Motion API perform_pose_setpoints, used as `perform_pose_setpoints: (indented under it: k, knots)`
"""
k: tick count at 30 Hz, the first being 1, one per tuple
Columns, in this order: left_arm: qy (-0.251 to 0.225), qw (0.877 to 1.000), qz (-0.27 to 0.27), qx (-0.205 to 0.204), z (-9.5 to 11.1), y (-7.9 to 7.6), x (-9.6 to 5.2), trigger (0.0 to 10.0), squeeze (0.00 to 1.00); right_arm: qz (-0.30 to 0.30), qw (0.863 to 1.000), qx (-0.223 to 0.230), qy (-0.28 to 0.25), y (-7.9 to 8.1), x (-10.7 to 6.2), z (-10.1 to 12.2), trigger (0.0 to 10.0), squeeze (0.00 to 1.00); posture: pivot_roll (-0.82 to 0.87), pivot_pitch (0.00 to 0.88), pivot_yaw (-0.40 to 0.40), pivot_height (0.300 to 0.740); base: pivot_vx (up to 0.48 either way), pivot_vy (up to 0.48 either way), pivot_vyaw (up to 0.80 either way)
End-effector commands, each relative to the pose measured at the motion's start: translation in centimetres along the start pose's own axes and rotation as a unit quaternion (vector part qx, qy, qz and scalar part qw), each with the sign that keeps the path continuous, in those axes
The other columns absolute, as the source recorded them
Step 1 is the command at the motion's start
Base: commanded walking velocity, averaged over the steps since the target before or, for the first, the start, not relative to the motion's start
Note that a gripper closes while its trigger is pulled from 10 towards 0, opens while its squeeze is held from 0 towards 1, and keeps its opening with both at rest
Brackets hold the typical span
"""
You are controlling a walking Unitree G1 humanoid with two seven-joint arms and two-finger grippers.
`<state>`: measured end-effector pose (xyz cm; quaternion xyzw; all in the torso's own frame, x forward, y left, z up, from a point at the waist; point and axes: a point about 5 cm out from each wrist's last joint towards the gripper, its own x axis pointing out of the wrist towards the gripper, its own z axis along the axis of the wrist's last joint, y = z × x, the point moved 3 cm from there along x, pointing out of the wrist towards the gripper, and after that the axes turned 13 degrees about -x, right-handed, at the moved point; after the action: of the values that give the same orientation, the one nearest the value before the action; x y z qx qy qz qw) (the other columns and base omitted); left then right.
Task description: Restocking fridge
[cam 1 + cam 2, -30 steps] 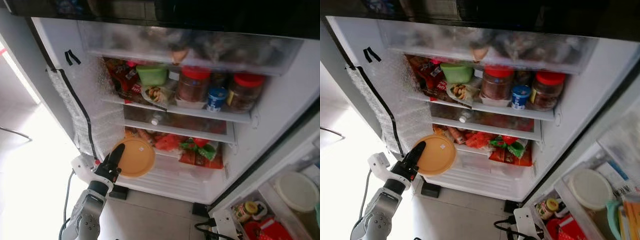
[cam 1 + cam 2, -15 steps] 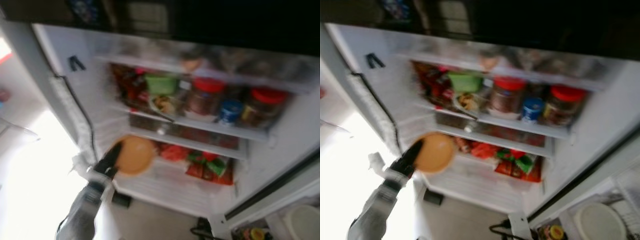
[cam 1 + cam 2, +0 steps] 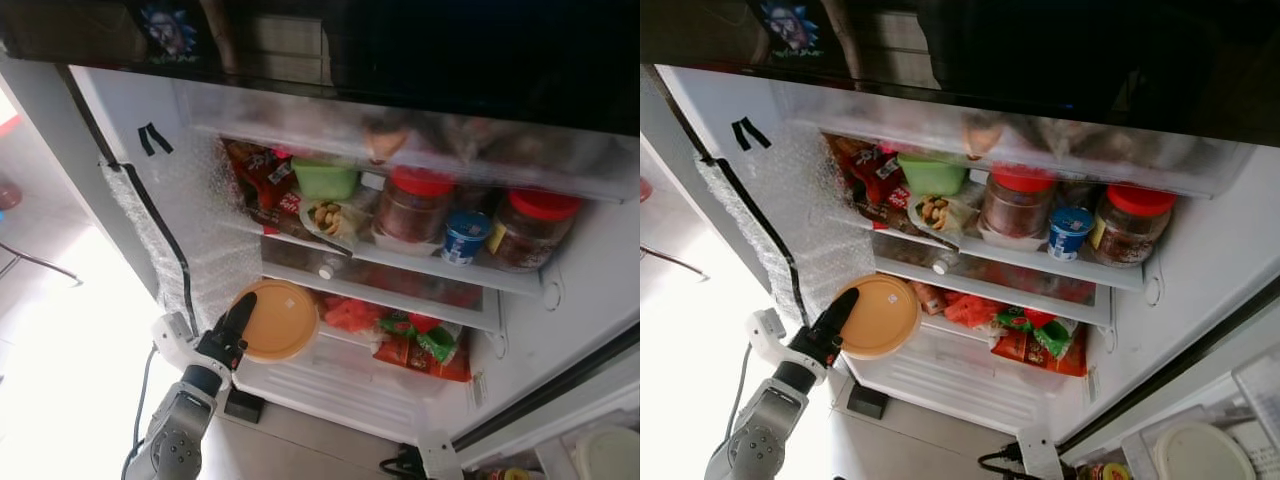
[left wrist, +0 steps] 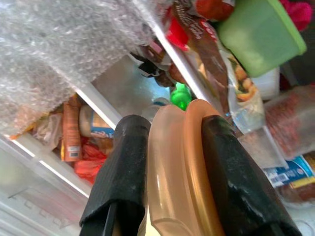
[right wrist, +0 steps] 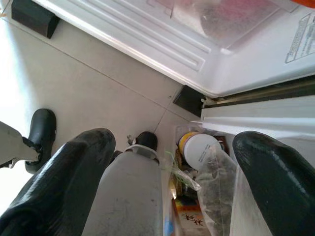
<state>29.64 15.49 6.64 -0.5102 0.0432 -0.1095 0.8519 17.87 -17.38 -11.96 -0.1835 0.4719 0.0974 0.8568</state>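
My left gripper (image 3: 240, 314) is shut on the rim of a round orange lidded container (image 3: 280, 320), held on edge at the left front of the open fridge's lower shelf (image 3: 350, 385). In the left wrist view the two black fingers (image 4: 123, 167) clamp the container (image 4: 182, 167) between them, with the shelves behind. My right gripper (image 5: 174, 140) hangs low with its fingers wide apart and nothing between them, over the tiled floor (image 5: 98, 93) by the fridge's base.
The upper shelf holds a green tub (image 3: 325, 180), two red-lidded jars (image 3: 413, 205), a blue cup (image 3: 465, 236) and snack bags. Red packets (image 3: 420, 340) lie on the lower shelf. Bubble wrap (image 3: 190, 230) lines the left wall. A door bin with a white lid (image 3: 1200, 455) stands at the right.
The camera has swung, shifting the whole picture. Against the fridge, the orange container in my left gripper sits slightly higher, nearer the lower shelf's front.
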Motion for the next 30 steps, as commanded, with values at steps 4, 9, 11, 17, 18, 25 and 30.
perform_pose_setpoints:
  k: [4, 9, 11, 17, 18, 25, 30]
  knots:
    - [0.007, 1.0, 0.0, -0.004, -0.3, 0.0, 0.1, 10.0, 0.0, -0.012, 1.0, 0.015, 0.003, -0.5, -0.1, -0.6, 10.0, 0.0, 0.0, 0.093, -0.004, 0.74, 0.0, 0.0, 0.0]
    - [0.004, 1.0, 0.002, -0.004, -0.2, 0.0, 0.1, 10.0, 0.0, -0.009, 1.0, 0.018, 0.003, -0.6, -0.1, -0.7, 10.0, 0.0, 0.0, 0.093, -0.003, 0.74, 0.0, 0.0, -0.32]
    - [0.005, 1.0, 0.002, -0.004, -0.3, 0.0, 0.2, 10.0, 0.0, -0.008, 1.0, 0.017, 0.003, -0.6, -0.2, -0.7, 10.0, 0.0, 0.0, 0.092, -0.003, 0.74, 0.0, 0.0, -0.72]
    - [0.004, 1.0, 0.003, -0.002, -0.2, 0.1, 0.2, 10.0, 0.0, -0.007, 1.0, 0.017, 0.003, -0.8, -0.2, -0.7, 10.0, 0.0, 0.0, 0.09, -0.003, 0.74, 0.0, 0.0, -0.72]
    - [0.004, 1.0, 0.003, -0.003, -0.3, 0.0, 0.2, 10.0, 0.0, -0.006, 1.0, 0.016, 0.002, -0.8, -0.2, -0.7, 10.0, 0.0, 0.0, 0.09, -0.002, 0.74, 0.0, 0.0, -0.68]
    - [0.002, 1.0, 0.002, -0.003, -0.3, 0.0, 0.3, 10.0, 0.0, -0.002, 1.0, 0.013, -0.008, -0.3, 0.2, 0.9, 10.0, 0.0, 0.0, 0.09, -0.003, 0.74, 0.0, 0.0, -0.55]
    - [0.004, 1.0, 0.003, -0.005, -0.4, 0.0, 0.3, 10.0, 0.0, -0.002, 1.0, 0.012, -0.015, -0.2, 0.2, 1.2, 10.0, 0.0, 0.0, 0.089, -0.003, 0.74, 0.0, 0.0, 0.0]
